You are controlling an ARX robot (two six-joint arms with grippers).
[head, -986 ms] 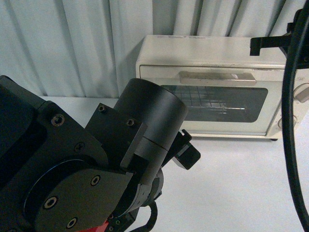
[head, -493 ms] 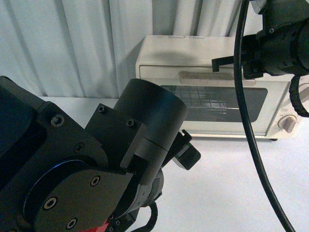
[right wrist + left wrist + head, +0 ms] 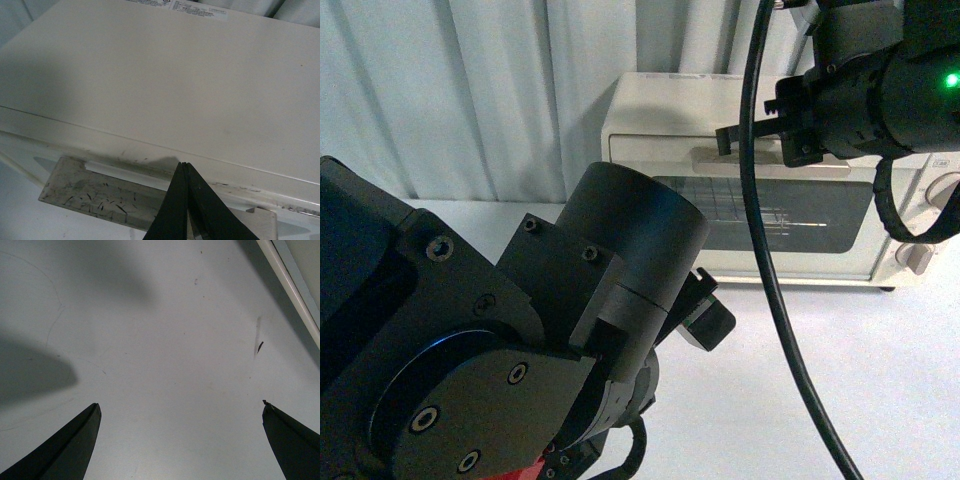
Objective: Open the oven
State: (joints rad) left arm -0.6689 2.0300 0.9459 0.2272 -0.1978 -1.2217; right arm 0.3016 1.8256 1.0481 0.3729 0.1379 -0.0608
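The cream-white oven [image 3: 660,110] stands at the back of the table, its glass door shut and its flat bar handle [image 3: 705,160] across the top of the door. My right gripper [image 3: 725,135] is shut and empty, its tips just above the handle near the oven's top front edge. In the right wrist view the shut tips [image 3: 184,165] sit over the scratched handle [image 3: 95,192], with the oven's top [image 3: 175,75] beyond. My left gripper [image 3: 180,407] is open and empty over the bare white table [image 3: 160,340]. The left arm [image 3: 520,350] fills the front view's lower left.
Two round knobs [image 3: 945,190] are at the oven's right side, partly behind my right arm. A black cable [image 3: 765,270] hangs in front of the oven door. Pale curtains [image 3: 470,90] hang behind. White tabletop [image 3: 860,380] lies in front of the oven.
My right arm has moved left and slightly down across the front view, bringing its shut tips from the oven's right end to above the handle. The left arm has not moved.
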